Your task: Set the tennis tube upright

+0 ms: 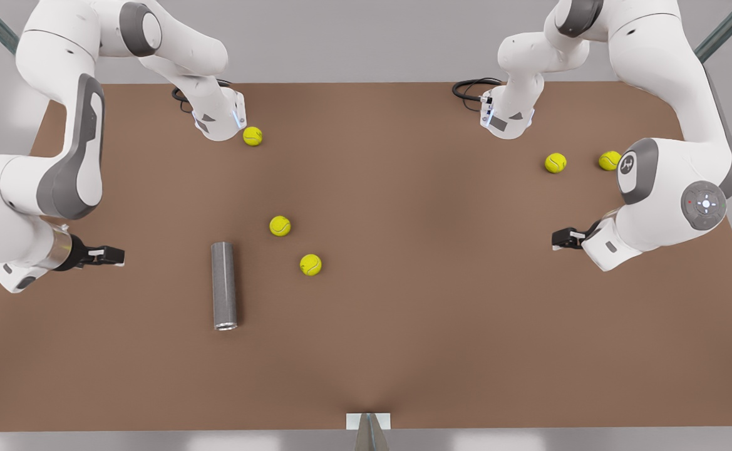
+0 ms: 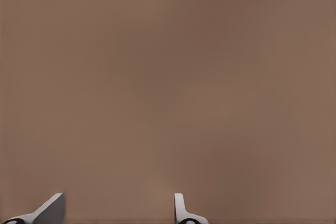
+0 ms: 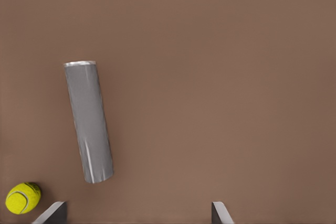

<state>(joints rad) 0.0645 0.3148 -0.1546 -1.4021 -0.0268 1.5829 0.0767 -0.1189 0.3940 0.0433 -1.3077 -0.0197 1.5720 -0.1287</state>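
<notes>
While the tennis tube lay flat on the brown table, my right gripper hovered beside it, fingers parted, empty. My left gripper waited well apart, likewise parted, empty. Two tennis balls sat near the tube.

Both arms stand at the table's far edge, bases in view. One tennis ball, near the table's far corner at the front view's right, sits part-hidden behind the left arm's elbow. Grey wedge at the table's near edge is cut off; can't tell what it is. Wrist cams: left gripper and right gripper show spread fingertips only, rest cropped.
</notes>
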